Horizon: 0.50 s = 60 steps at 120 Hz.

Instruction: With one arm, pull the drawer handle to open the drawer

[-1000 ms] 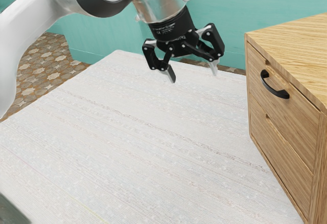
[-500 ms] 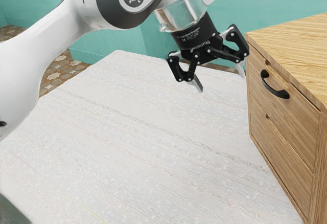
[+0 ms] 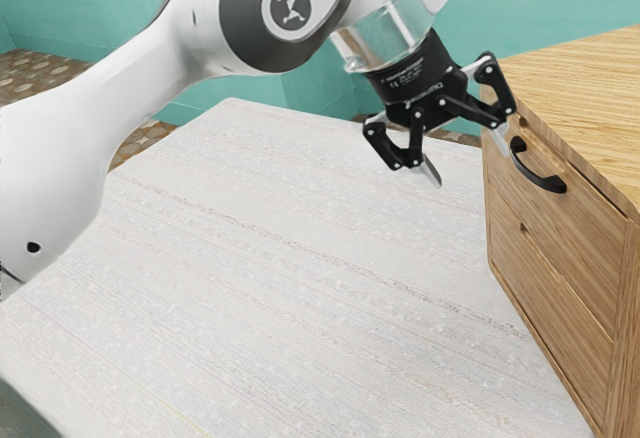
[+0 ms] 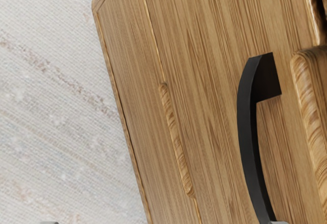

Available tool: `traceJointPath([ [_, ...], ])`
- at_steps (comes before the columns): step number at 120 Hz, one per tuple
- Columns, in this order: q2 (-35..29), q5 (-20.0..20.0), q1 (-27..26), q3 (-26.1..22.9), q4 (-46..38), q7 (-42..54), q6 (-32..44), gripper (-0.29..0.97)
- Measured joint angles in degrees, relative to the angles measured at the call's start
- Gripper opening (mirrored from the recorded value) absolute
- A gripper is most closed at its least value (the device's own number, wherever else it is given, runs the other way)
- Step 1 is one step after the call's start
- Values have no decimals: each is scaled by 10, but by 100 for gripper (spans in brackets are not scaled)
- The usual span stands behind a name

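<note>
Empty and spread wide, the hand (image 3: 467, 162) is hovering just beside the black handle (image 3: 531, 171) of the shut upper drawer (image 3: 570, 228), and is best closing in until both fingers are straddling that handle before clenching and pulling straight outward.

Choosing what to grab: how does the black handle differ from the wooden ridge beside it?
The black handle is dark, long and bowed off the front; the wooden ridge matches the wood, is shorter and slimmer, and sits low. Both run the same way along the cabinet front.
</note>
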Motion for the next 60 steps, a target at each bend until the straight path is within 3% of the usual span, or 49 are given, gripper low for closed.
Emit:
traceJointPath([
  [60,24,-11,0,-1,2,-22,54,47],
])
